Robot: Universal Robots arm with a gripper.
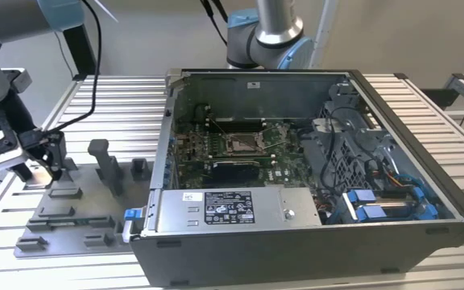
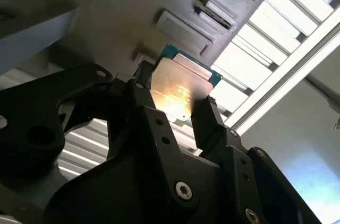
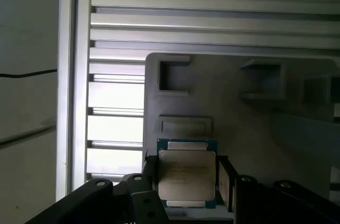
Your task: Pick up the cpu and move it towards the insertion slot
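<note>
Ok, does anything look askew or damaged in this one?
Nothing stands out: the cpu sits square in the gripper over the grey tray, and the insertion slot looks unobstructed.

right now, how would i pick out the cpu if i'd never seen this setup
Start at the open computer case, then look to the grey tray at the exterior view's left, where the end effector hangs. Between its fingers sits the cpu: a flat silvery square with a blue-green rim, unlike the tray's grey plastic blocks.
</note>
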